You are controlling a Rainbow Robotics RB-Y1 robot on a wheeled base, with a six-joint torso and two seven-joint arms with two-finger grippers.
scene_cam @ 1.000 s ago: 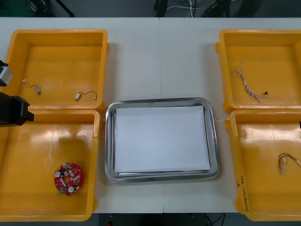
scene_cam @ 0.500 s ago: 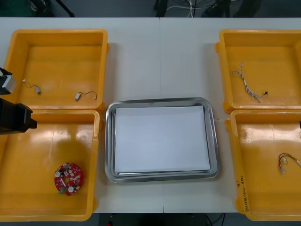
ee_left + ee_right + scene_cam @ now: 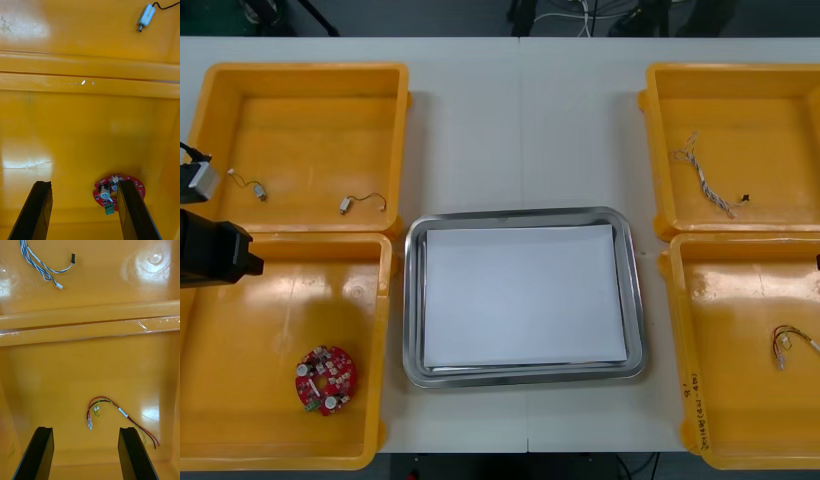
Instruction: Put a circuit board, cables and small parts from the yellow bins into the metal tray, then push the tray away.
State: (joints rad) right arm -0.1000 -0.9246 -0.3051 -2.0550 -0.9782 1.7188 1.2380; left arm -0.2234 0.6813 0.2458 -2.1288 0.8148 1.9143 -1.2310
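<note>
Hovering near the wall [image 3: 300, 236] shared by the two left yellow bins, the left gripper [image 3: 84, 183] has its fingers spread wide with nothing between them. The round red circuit board [image 3: 326, 380] lies flat on the floor of the near left bin [image 3: 240, 330], closer to the robot than the gripper and a little toward the metal tray [image 3: 412, 300]. In the left wrist view it sits off the midline, partly tucked behind one finger [image 3: 131, 202]. Being round, it has no long axis, so the approach likely turns on centring the gap over it rather than on turning the wrist. This arm is plainly the nearer one. The board stands apart from every wall of its bin, leaving room for both fingers. The tray, white inside, holds nothing yet. The right gripper [image 3: 86, 429], also spread and empty, hangs over the near right bin [image 3: 740, 330], with the red and yellow cable [image 3: 112, 408] just beyond its fingertips.
</note>
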